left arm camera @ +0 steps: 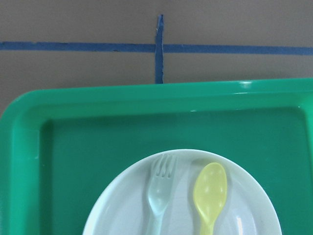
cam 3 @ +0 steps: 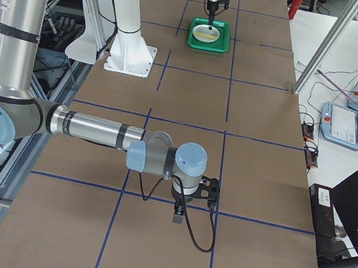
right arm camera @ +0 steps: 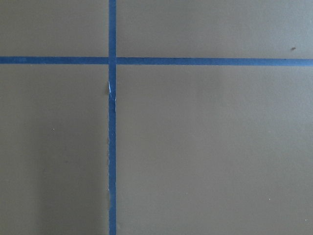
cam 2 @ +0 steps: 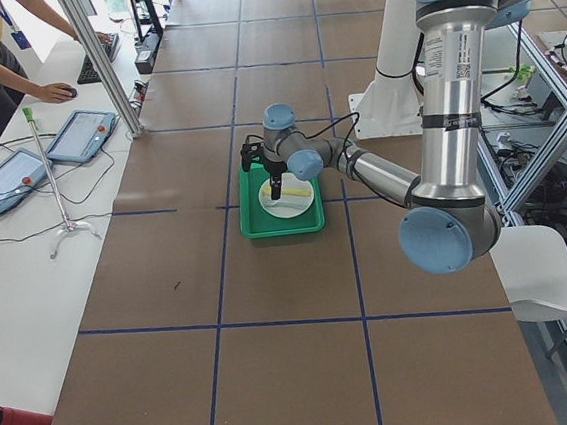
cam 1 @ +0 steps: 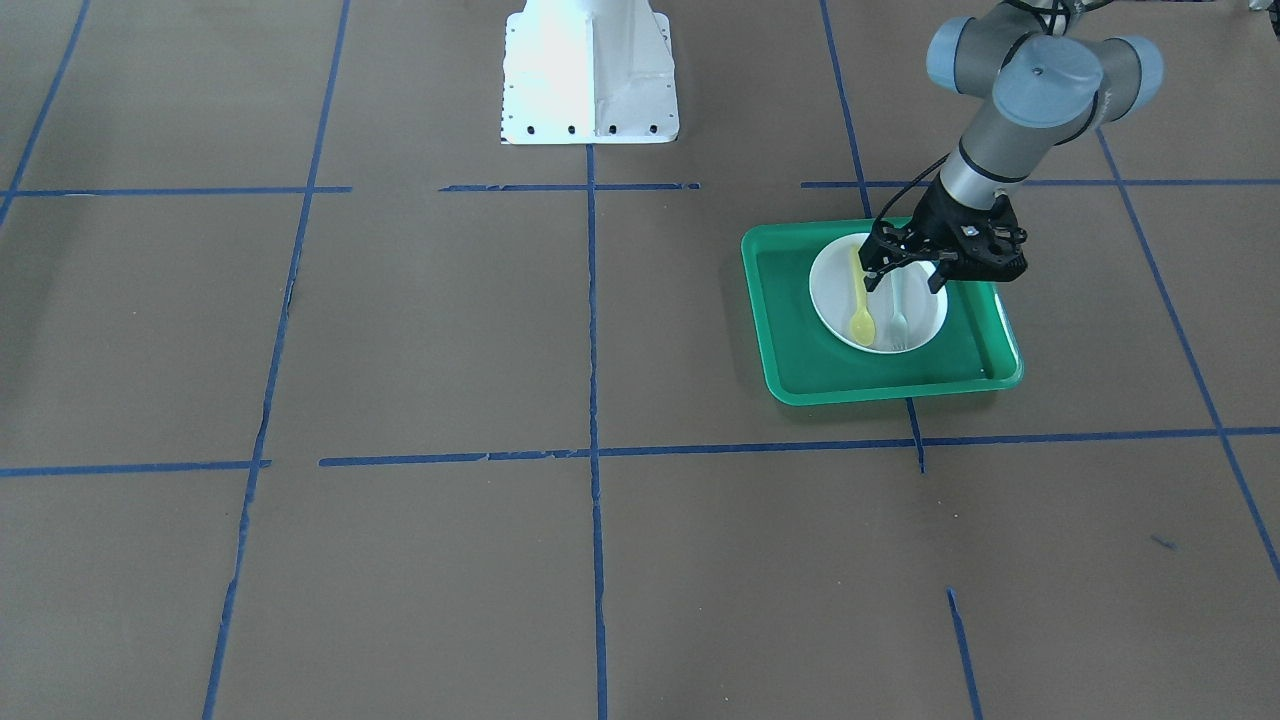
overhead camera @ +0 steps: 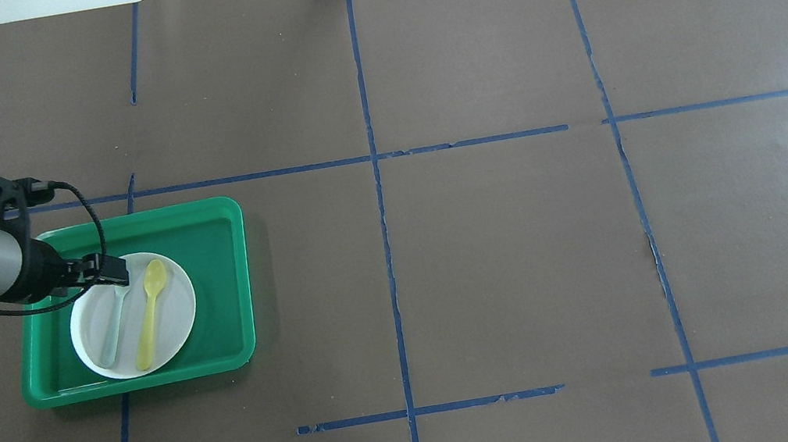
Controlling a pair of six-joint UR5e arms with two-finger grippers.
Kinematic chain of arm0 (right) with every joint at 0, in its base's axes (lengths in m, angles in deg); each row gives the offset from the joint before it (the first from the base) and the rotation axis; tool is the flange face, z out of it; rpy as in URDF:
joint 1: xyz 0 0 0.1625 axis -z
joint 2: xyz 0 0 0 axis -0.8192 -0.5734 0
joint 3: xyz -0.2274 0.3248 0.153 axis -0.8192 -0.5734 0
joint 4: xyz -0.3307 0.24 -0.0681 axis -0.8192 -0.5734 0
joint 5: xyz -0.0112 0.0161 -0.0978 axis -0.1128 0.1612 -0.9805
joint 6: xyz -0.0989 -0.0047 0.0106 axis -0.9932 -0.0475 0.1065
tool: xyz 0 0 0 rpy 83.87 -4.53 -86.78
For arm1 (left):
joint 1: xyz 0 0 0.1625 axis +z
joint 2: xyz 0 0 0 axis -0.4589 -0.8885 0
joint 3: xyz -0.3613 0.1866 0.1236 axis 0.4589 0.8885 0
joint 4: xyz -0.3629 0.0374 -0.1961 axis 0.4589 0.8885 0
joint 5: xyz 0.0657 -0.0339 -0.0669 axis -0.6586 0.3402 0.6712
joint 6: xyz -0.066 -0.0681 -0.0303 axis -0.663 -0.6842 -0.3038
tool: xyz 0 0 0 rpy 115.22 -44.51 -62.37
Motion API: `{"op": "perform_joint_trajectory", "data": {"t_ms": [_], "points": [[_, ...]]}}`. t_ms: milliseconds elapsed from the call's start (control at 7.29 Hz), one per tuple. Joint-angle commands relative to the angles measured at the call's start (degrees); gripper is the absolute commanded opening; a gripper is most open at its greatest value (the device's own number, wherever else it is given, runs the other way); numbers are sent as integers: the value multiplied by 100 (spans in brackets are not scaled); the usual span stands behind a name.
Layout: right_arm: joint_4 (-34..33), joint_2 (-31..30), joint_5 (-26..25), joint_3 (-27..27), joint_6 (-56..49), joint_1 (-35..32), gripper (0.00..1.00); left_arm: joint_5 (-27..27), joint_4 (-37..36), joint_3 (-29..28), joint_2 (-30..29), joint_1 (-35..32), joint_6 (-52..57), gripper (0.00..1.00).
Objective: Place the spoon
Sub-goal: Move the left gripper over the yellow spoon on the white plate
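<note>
The spoon [overhead camera: 151, 313] lies on the plate [overhead camera: 174, 303] in the tray [overhead camera: 218, 280], beside the fork [overhead camera: 112, 329], ready to be picked up. The left tool [cam 1: 905, 280] hovers above it, spread wide and empty; a grasp seems next. Whether the right tool [cam 3: 179, 216] is open or closed cannot be told.

Matt brown paper covers the tabletop [overhead camera: 509, 250], gridded with blue tape [overhead camera: 387, 254] that is frayed in places. The green plastic tray [left arm camera: 98, 132] is glossy along its rim. The white plate [left arm camera: 122, 210] looks smooth, with a soft sheen. The yellow spoon [left arm camera: 210, 188] and pale fork [left arm camera: 159, 191] are smooth, slightly translucent plastic.
</note>
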State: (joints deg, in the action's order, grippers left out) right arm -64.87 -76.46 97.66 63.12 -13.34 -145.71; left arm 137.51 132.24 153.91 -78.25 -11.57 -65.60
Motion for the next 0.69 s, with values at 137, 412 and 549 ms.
{"op": "perform_joint_trajectory", "data": {"t_ms": [137,412,549], "points": [[0,0,0,0,0,0,100,-63,3,-110,-82,241,-91,46],[0,0,0,0,0,0,100,-55,-6,-285,-196,285,-134,46],[0,0,0,0,0,0,100,-55,-6,-312,-205,286,-135,46]]}}
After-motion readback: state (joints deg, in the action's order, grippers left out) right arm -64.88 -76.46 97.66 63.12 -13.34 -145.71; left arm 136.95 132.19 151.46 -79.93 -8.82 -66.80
